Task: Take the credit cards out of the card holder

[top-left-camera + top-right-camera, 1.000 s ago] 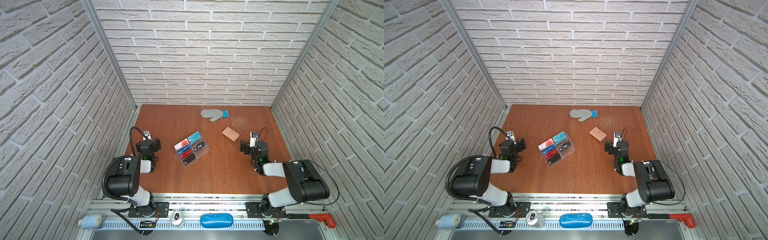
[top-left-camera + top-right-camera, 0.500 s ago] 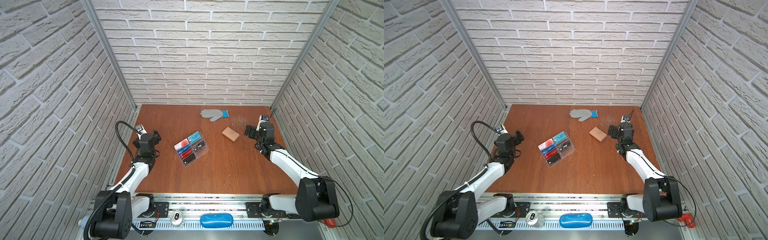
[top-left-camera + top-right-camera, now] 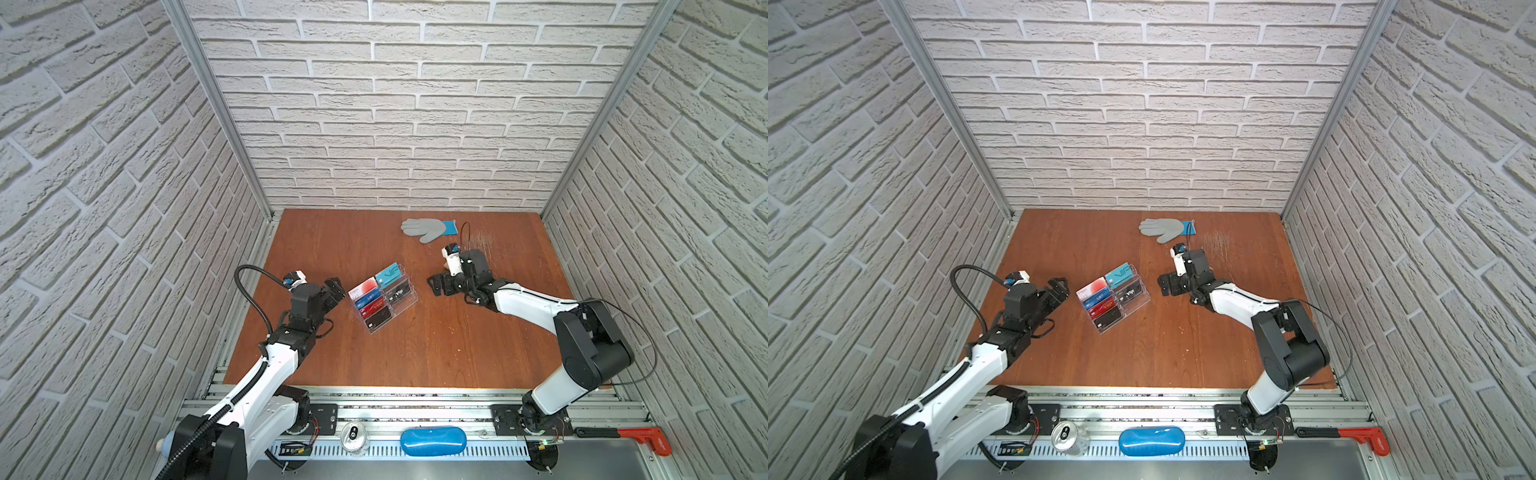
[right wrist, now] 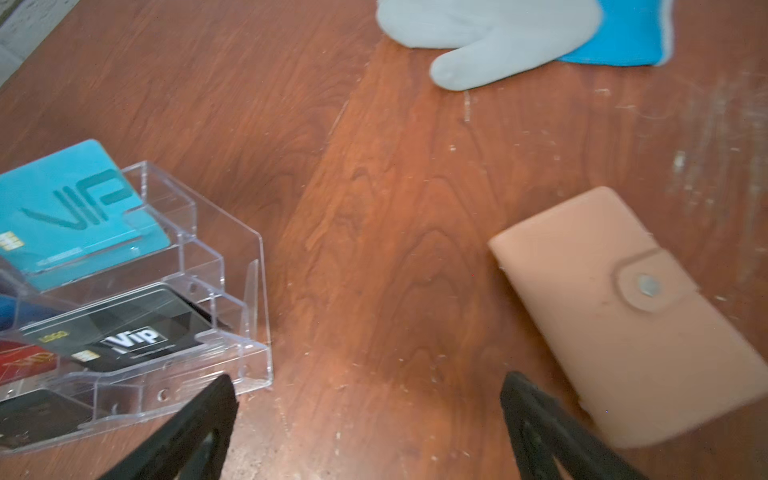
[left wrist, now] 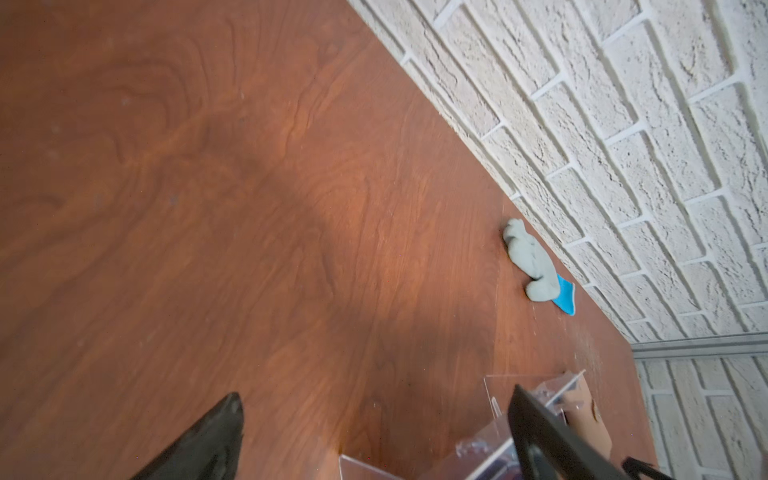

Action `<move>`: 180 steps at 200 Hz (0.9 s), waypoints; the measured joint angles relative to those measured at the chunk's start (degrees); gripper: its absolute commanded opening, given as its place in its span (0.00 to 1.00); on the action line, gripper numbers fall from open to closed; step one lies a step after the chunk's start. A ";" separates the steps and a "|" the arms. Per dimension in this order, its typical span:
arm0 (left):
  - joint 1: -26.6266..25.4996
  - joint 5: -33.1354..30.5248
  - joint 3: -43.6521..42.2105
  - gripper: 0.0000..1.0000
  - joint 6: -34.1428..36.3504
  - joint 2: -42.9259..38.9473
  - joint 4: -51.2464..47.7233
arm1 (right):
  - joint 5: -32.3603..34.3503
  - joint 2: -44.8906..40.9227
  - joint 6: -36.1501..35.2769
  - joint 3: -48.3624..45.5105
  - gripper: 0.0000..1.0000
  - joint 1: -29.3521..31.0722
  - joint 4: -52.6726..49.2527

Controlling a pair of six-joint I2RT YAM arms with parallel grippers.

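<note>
Right wrist view: one wallet; in both top views, six cards, one stand; left gripper, right gripper wide apart, empty.

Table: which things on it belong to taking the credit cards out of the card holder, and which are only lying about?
For the job: card holder, the clear stand; credit cards.
Lying about: glove; wallet, snapped shut.

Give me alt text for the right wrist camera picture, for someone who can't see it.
A closed tan wallet, strap snapped, lies on a wooden table near a clear stand holding teal and black VIP cards. The open right gripper hovers over the bare wood between them; a grey glove lies beyond.
</note>
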 measured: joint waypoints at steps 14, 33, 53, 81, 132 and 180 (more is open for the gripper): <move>-1.99 1.01 -1.75 0.98 -2.93 -0.42 0.20 | -1.01 1.14 -0.24 0.74 1.00 1.31 0.24; -4.63 1.73 -3.82 0.98 -5.99 -0.22 1.60 | -1.73 2.97 -0.31 2.14 1.00 2.89 0.46; -7.10 1.92 -4.22 0.98 -7.80 2.12 4.35 | -1.88 4.39 -0.26 3.34 1.00 4.28 0.61; -9.22 2.16 -3.85 0.98 -8.79 7.78 9.01 | -1.88 5.66 0.31 3.91 1.00 5.66 1.29; -10.82 3.28 -0.44 0.98 -8.87 16.63 16.17 | -2.23 7.80 2.45 4.02 1.00 6.34 1.31; -11.21 3.82 5.16 0.98 -8.26 23.58 20.72 | -1.46 10.67 5.09 5.53 1.00 6.43 1.25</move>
